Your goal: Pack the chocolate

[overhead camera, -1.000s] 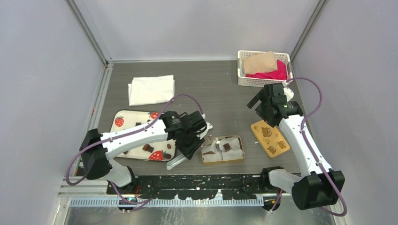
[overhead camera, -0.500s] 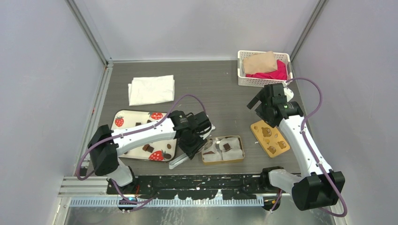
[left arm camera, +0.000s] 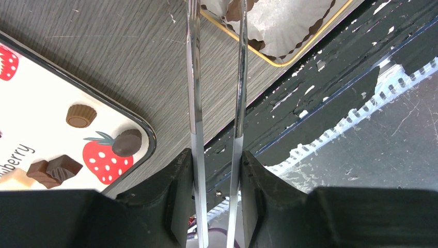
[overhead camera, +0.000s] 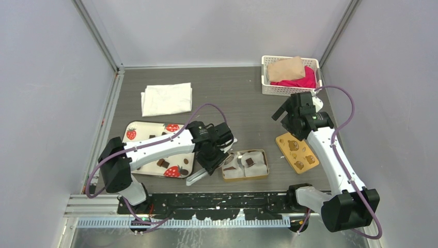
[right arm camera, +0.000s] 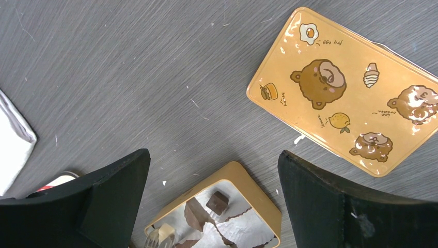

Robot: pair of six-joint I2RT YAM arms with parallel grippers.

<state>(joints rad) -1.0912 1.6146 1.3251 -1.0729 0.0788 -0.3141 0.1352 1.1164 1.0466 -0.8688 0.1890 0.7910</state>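
My left gripper (overhead camera: 213,157) is clamped on a pair of metal tongs (left arm camera: 193,103), one finger pressing each blade from outside (the blades run close together but do not meet along the stretch I can see). The tongs reach to the left end of the gold tin (overhead camera: 245,179), where white paper cups (left arm camera: 289,20) line the inside. A cream-coloured bit of chocolate (left arm camera: 235,8) shows at the tong tips in the tin. Whether the tips pinch it I cannot tell, because they run out of my wrist view.

More chocolate sits in the tin itself: a dark square piece (right arm camera: 217,200) lies in a cup toward the tin's right half, with a paper cup's brown printed edge just beside it. The rest lies on the strawberry tray (overhead camera: 137,129) left of the tin, under my left forearm. A round cup-shaped piece (left arm camera: 81,115), a dark rounded one (left arm camera: 127,142) and a brown square are near the tray corner closest to the tin, well apart from the tong tips.

My right gripper (right arm camera: 214,155) hangs with its fingers spread wide, holding nothing. It is above bare table beyond the tin's right end, and the bear-printed lid (right arm camera: 356,119) lies flat to the right of the tin (not touching it).
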